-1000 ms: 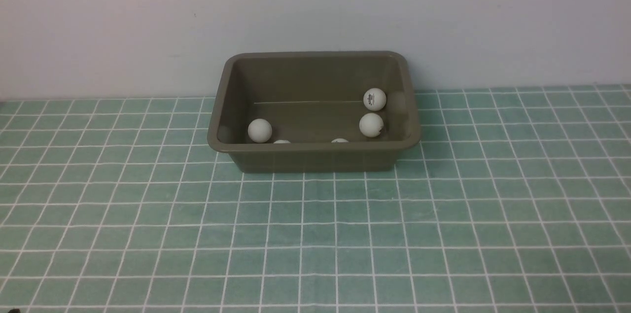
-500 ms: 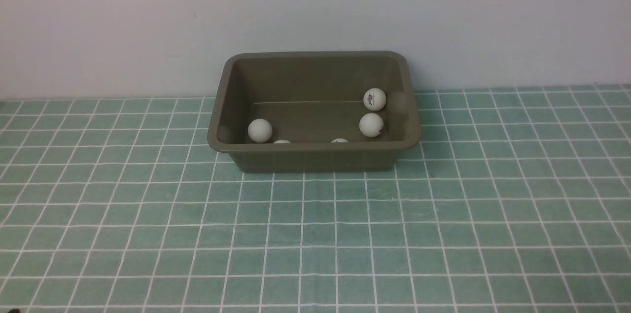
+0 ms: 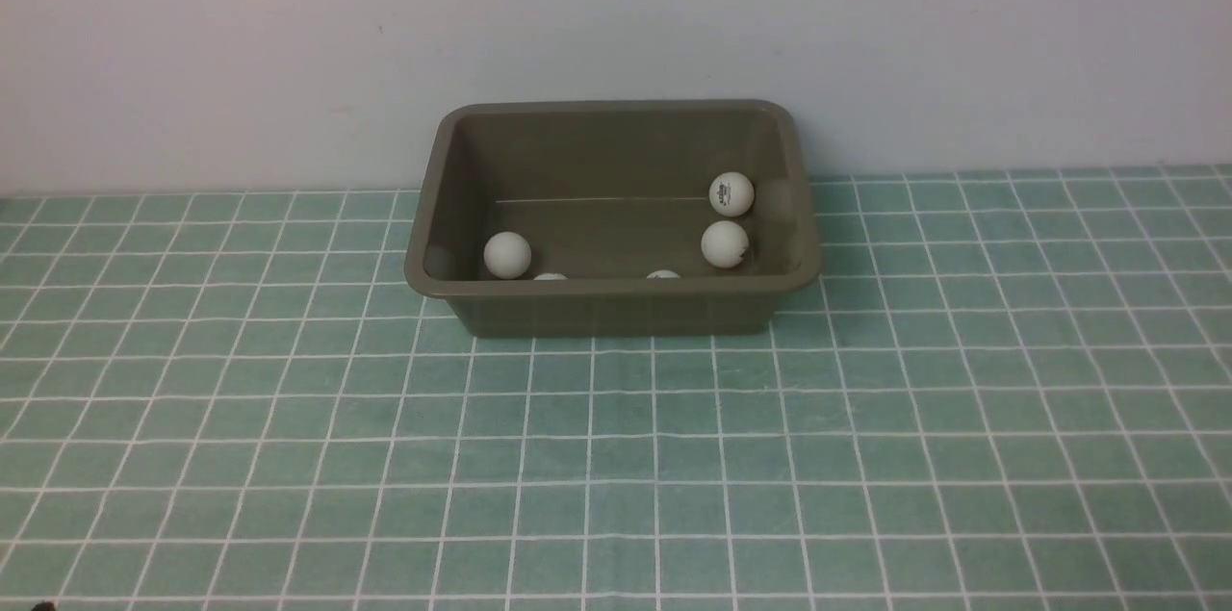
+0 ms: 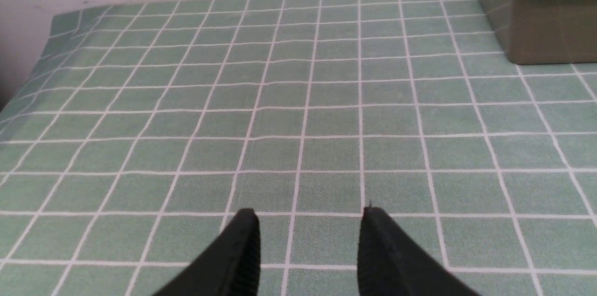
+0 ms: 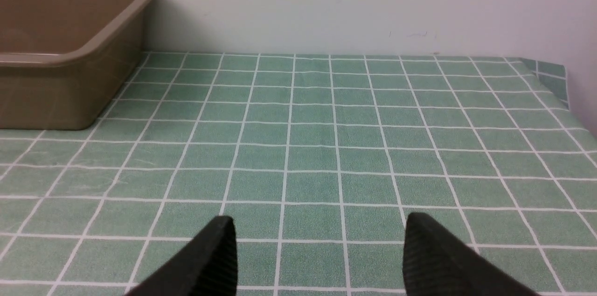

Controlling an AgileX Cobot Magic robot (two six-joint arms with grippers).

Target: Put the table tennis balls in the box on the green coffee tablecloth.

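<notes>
Seemingly finished — five table tennis balls (image 3: 725,243) visible inside box (image 3: 616,301) by tablecloth (image 3: 616,457) far edge, none outside; left gripper (image 4: 308,214) and right gripper (image 5: 317,223) parted, empty.

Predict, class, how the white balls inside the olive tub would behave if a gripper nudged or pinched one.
The table tennis balls are smooth spheres, so a nudge would probably send one rolling until the box wall stops it. They look small and matte, likely light, so a pinch off-centre might squirt one sideways.
</notes>
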